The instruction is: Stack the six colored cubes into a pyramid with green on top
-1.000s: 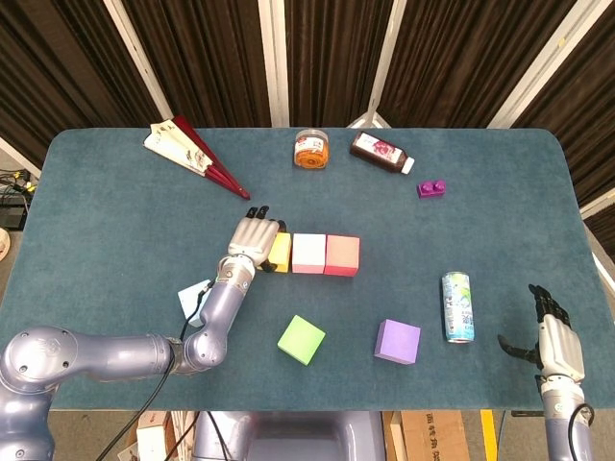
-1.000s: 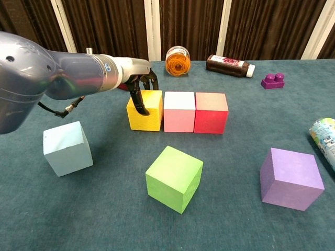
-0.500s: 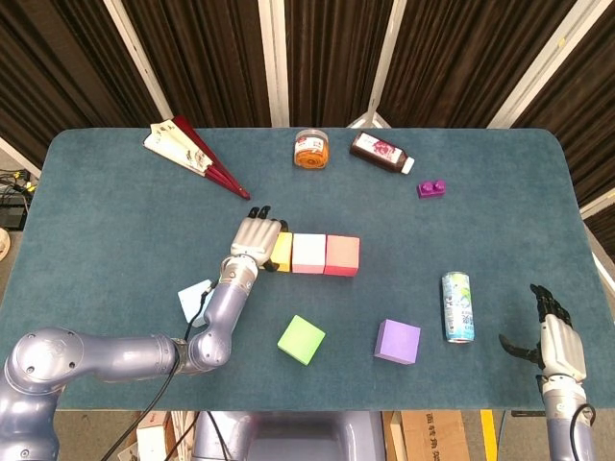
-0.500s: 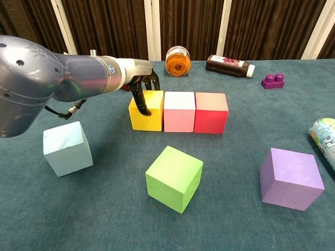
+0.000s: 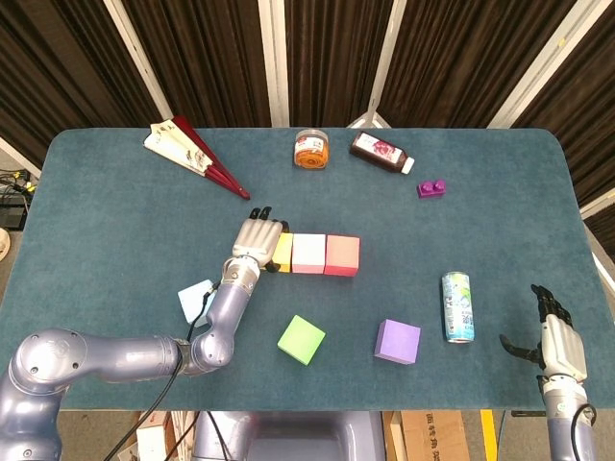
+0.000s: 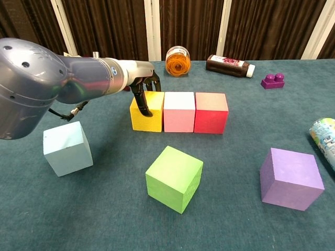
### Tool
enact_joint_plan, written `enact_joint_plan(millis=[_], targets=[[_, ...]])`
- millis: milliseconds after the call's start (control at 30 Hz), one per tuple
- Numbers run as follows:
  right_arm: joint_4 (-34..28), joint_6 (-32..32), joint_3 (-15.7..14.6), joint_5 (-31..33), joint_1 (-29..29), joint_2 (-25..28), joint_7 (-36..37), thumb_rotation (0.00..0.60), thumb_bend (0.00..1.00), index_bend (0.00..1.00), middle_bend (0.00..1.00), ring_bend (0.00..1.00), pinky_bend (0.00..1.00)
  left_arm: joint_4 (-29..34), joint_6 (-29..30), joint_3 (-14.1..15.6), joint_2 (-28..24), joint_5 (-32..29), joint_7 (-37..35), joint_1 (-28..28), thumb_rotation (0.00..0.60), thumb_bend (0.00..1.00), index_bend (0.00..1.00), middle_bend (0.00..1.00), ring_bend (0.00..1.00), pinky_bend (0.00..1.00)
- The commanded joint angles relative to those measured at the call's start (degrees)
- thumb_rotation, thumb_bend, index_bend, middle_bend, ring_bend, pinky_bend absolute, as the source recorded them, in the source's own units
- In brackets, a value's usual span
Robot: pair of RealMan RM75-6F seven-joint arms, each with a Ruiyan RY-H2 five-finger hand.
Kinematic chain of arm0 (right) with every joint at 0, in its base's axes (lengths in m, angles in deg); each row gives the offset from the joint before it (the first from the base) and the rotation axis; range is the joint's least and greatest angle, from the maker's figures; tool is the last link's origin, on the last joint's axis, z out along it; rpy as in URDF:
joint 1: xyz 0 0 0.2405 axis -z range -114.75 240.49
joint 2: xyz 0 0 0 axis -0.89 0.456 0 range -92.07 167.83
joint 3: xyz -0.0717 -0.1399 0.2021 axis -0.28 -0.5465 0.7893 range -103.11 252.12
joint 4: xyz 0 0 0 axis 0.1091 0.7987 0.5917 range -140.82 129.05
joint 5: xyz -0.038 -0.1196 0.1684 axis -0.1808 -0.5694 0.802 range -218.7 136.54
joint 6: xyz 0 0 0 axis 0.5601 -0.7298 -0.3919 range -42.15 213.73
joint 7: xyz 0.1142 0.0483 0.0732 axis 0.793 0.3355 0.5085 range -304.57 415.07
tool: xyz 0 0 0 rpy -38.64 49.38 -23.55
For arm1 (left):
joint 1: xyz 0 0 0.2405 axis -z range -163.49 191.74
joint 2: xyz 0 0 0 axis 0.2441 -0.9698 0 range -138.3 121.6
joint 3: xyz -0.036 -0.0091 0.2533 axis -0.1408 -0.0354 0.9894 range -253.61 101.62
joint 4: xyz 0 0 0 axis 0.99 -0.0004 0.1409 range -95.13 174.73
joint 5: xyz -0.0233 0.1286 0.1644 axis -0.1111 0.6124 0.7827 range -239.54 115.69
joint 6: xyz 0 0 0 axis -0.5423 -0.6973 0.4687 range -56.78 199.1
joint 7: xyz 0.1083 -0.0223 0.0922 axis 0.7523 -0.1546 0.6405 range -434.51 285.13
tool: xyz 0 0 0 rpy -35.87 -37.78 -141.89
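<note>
Left hand (image 6: 142,88) is resting over the yellow cube (image 6: 146,111), thumb across its front face, other fingers behind it, grip unclear.

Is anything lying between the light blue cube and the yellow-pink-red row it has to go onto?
Nothing visible. Bare table separates the light blue cube from the row; only the left hand touching the yellow cube is there.

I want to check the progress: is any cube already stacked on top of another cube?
No, the yellow cube, pink cube and red cube form one row on the table.
</note>
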Motion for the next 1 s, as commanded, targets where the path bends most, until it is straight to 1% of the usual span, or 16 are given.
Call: enact_joint_plan(millis=[33,267,400,700,833,1000], targets=[[0.0,0.0,0.0,0.0,0.0,0.0,0.0,0.600,0.27,0.04,0.03,0.00,0.00,0.0,0.1,-0.1,0.1,-0.1,0.1,0.0,0.600,0.34,0.32,0.30,0.00,0.00],[0.0,0.0,0.1,0.1,0.0,0.0,0.1,0.600,0.27,0.04,0.03,0.00,0.00,0.2,0.2,-0.4,0.1,-0.5,0.5,0.1,0.600,0.32,0.29,0.28,0.00,0.00],[0.1,0.1,0.1,0.1,0.0,0.1,0.2,0.600,0.27,0.04,0.03,0.00,0.00,0.5,0.1,-0.4,-0.1,-1.1,1.2,0.2,0.600,0.31,0.23,0.23,0.00,0.00],[0.1,0.3,0.0,0.2,-0.1,0.1,0.1,0.600,0.27,0.04,0.03,0.00,0.00,1.5,0.1,-0.1,-0.8,-3.0,3.2,0.6,0.600,0.30,0.12,0.12,0.00,0.00],[0.1,0.4,0.0,0.3,-0.2,0.2,0.0,0.600,0.27,0.04,0.03,0.00,0.00,3.1,0.6,0.1,-1.7,-3.5,4.5,1.0,0.600,0.30,0.08,0.07,0.00,0.00],[0.2,0.6,0.0,0.5,-0.3,0.1,-0.3,0.600,0.27,0.04,0.03,0.00,0.00,6.9,2.6,-0.1,-4.3,-2.9,5.4,1.0,0.600,0.30,0.04,0.02,0.00,0.00]])
